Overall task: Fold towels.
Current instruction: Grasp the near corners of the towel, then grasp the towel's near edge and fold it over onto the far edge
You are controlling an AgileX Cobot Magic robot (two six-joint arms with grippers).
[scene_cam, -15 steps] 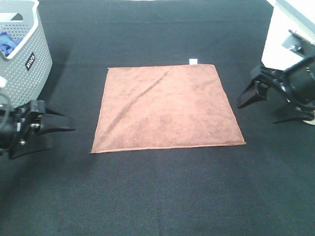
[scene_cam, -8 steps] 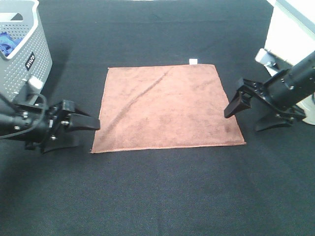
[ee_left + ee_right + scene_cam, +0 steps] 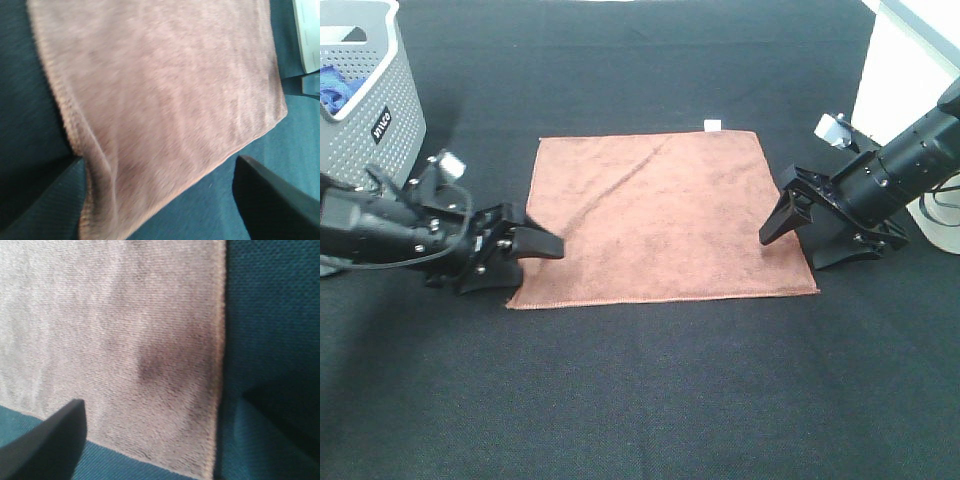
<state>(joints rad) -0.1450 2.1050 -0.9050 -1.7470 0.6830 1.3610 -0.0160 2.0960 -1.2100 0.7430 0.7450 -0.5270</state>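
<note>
The towel (image 3: 660,215), a reddish-brown square cloth, lies flat on the black table with a diagonal crease and a small white tag (image 3: 713,125) at its far right corner. My left gripper (image 3: 523,258) is open and low at the towel's near left corner, one finger over the cloth edge. In the left wrist view the towel (image 3: 165,90) fills the space between the open fingers (image 3: 45,205). My right gripper (image 3: 802,238) is open at the towel's right edge near the front right corner. The right wrist view shows that edge (image 3: 150,340) between the spread fingers (image 3: 50,440).
A grey perforated laundry basket (image 3: 375,120) with something blue (image 3: 334,86) inside stands at the back left. A white object (image 3: 905,70) stands at the back right, behind my right arm. The black table (image 3: 650,400) extends in front of the towel.
Both arms have moved inward and down from the table's sides to the towel's near corners. The towel has not moved.
</note>
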